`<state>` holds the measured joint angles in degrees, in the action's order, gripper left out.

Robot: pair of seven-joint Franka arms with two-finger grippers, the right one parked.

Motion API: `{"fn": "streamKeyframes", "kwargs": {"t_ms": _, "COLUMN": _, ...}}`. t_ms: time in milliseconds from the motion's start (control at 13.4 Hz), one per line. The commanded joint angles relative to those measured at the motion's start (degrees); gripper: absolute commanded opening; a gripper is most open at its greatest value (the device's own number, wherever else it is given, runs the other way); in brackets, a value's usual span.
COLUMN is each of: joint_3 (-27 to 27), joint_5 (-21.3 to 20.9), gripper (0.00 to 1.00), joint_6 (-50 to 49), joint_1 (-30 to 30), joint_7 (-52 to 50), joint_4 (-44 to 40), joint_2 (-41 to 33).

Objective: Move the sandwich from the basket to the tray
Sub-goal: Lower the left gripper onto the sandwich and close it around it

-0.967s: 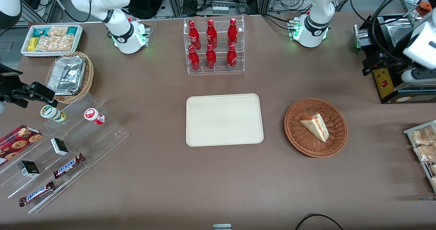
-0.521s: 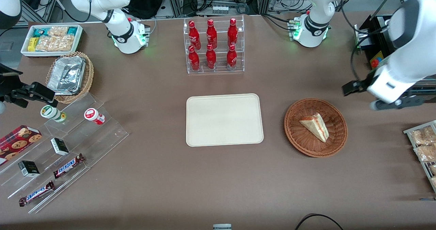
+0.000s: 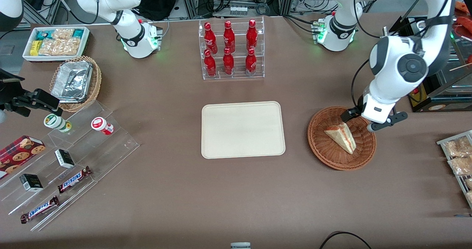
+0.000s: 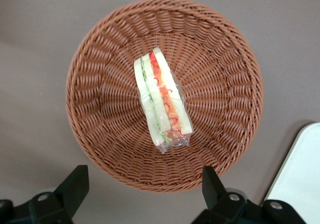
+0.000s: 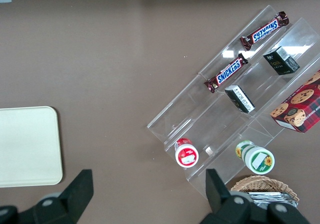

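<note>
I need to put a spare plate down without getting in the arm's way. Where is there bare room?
The brown tabletop nearer the camera than the cream rectangular tray is bare. The tray holds nothing. Avoid the reddish-brown wicker basket: the open gripper hovers over its rim by the triangular white-bread sandwich. The acrylic snack steps are crowded.

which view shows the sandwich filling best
The left wrist view: it looks straight down on the sandwich in the basket, showing its red and green layers, with the open tool above the basket's edge. The front view shows it small, partly side on. The right wrist view does not show it.
</note>
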<state>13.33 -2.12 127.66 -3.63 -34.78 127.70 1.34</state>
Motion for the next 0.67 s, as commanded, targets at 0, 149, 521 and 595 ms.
{"fn": "streamKeyframes", "kwargs": {"t_ms": 0, "joint_3": 0.8, "joint_5": -0.2, "gripper": 1.00, "joint_6": 3.2, "joint_1": -0.2, "joint_7": -8.1, "joint_4": 2.0, "joint_2": -0.2}}
{"fn": "streamKeyframes", "kwargs": {"t_ms": 149, "joint_3": 0.9, "joint_5": -0.4, "gripper": 1.00, "joint_6": 7.1, "joint_1": -0.2, "joint_7": -12.7, "joint_4": 2.0, "joint_2": 2.3}}
{"fn": "streamKeyframes", "kwargs": {"t_ms": 521, "joint_3": 0.8, "joint_5": -0.9, "gripper": 1.00, "joint_6": 12.0, "joint_1": -0.2, "joint_7": -13.2, "joint_4": 1.7, "joint_2": 8.6}}
{"fn": "streamKeyframes", "kwargs": {"t_ms": 595, "joint_3": 0.8, "joint_5": -0.9, "gripper": 1.00, "joint_6": 12.9, "joint_1": -0.2, "joint_7": -13.2, "joint_4": 1.7, "joint_2": 9.1}}
